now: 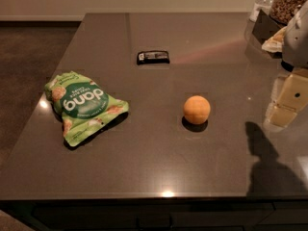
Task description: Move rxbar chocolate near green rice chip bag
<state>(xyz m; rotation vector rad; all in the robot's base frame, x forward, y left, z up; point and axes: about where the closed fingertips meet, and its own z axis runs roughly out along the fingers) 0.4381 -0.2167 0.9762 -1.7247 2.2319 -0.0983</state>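
Dark counter (159,172) front edge nearest. On it, front-left: green rice chip bag (85,105) lying flat, "dang" upside down. Orange fruit (196,109) mid-right, well apart from bag. rxbar chocolate (153,57) flat at far centre, apart from both. Gripper (286,102) at right edge, above counter; wide or narrow, can't tell.

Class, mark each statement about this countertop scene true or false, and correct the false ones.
1. The small flat black wrapped bar lies farther back than the crinkly green snack bag. True.
2. The round orange fruit sits on the bag. False: it rests on the dark countertop, right of the bag.
3. The claw grips the bar. False: the claw hangs at the view's right edge, far from the bar.
4. The bar and the bag lie apart. True.
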